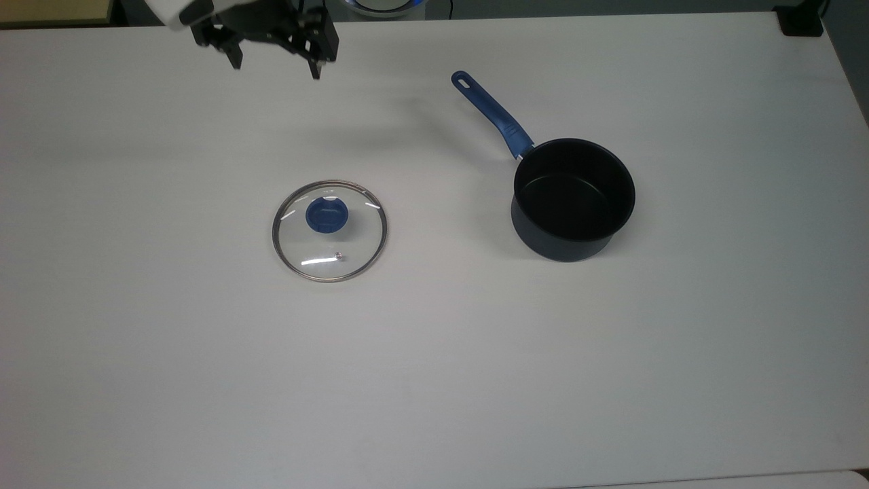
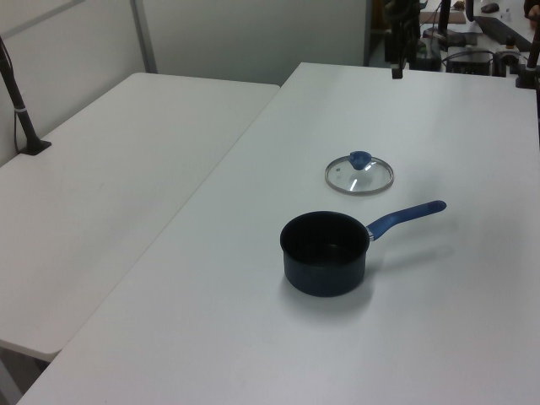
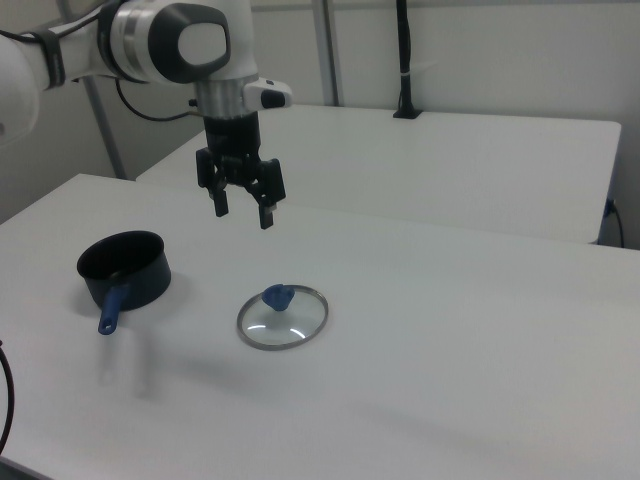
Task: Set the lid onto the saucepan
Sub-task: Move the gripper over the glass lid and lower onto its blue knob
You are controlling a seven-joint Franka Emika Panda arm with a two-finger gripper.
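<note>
The lid point(image 1: 329, 231), clear glass with a metal rim and a blue knob point(image 1: 327, 214), lies flat on the white table point(image 1: 434, 380). To the top view's right of it stands the saucepan point(image 1: 574, 198), dark and empty, upright, with its blue handle point(image 1: 493, 115) pointing to the far left. My gripper point(image 1: 275, 68) hangs open near the table's far edge, well beyond the lid, with nothing between its fingers. In the right view the gripper point(image 3: 243, 213) is in the air above and behind the lid point(image 3: 283, 317), and the saucepan point(image 3: 124, 268) stands at the left.
A second white table point(image 2: 110, 169) adjoins this one, with a black post point(image 2: 18, 97) clamped at its edge. A black object point(image 1: 801, 20) sits at the far right corner in the top view. Broad bare tabletop surrounds both lid and saucepan.
</note>
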